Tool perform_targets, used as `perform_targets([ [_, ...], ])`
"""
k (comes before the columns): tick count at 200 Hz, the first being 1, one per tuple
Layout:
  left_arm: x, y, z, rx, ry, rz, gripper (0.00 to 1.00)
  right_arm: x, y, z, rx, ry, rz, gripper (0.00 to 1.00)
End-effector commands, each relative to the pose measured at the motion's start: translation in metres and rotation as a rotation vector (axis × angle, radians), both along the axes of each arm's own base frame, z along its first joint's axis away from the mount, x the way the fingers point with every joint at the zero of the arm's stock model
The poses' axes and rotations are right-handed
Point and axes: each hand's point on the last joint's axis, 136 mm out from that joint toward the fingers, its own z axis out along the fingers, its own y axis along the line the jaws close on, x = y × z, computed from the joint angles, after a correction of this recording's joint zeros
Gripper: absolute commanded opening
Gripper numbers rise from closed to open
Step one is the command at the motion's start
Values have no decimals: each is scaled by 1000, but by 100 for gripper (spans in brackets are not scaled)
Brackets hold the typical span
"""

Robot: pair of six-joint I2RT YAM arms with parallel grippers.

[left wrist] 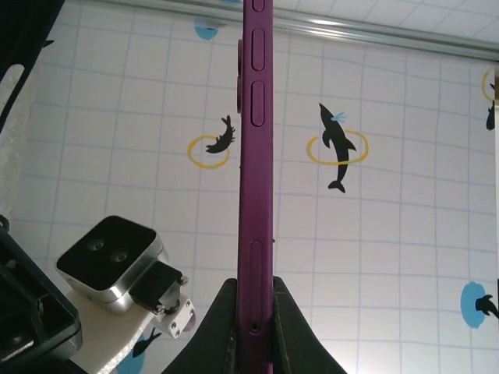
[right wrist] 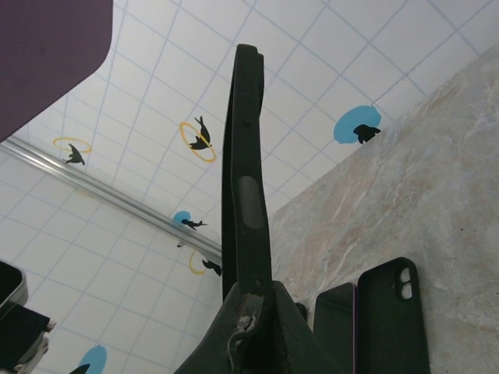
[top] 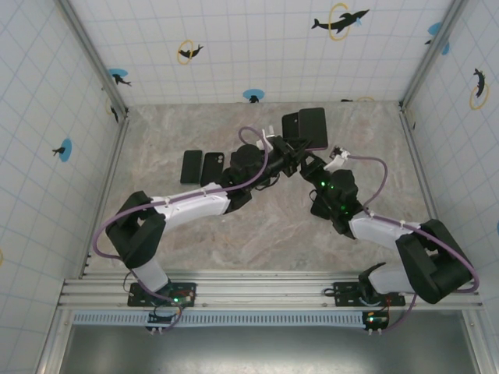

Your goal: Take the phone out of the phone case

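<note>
**A robotics lab test cell**

This is a purpose-built robot booth, not a lived-in room. White gridded walls (top: 257, 47) printed with dolphin-and-ring marks (top: 339, 19) close in a marble-patterned table (top: 257, 234) on three sides, meeting at metal corner posts (top: 93, 53). An aluminium rail (top: 265, 284) runs along the near edge. The left arm (top: 187, 206) and right arm (top: 382, 227) are bolted to it, with purple cables (top: 97, 238) looping off them.

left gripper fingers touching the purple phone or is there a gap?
Touching. Left wrist view: the purple phone stands edge-on, its lower end pinched between the two dark fingers of the left gripper, with no gap on either side.
</note>
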Motion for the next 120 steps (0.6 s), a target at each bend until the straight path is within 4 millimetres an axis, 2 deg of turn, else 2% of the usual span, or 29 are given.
perform_targets([
  [1, -2, 14, 18, -45, -44, 3, 0, 4, -18, -6, -14, 27, -79, 0],
  [21, 2, 28, 3, 12, -47, 13, 0, 0, -35, -28, -60, 104, -118, 0],
  [50, 10, 42, -27, 103, -42, 5, 0, -8, -56, -50, -79, 163, -145, 0],
  [54, 10, 45, -42, 132, -24, 5, 0, -9, -59, -53, -79, 170, -148, 0],
  [80, 14, 51, -90, 224, 28, -3, 0, -15, -71, -70, -71, 212, -144, 1],
  [120, 26, 42, -140, 317, 66, -43, 0, -21, -76, -88, -65, 254, -128, 1],
])
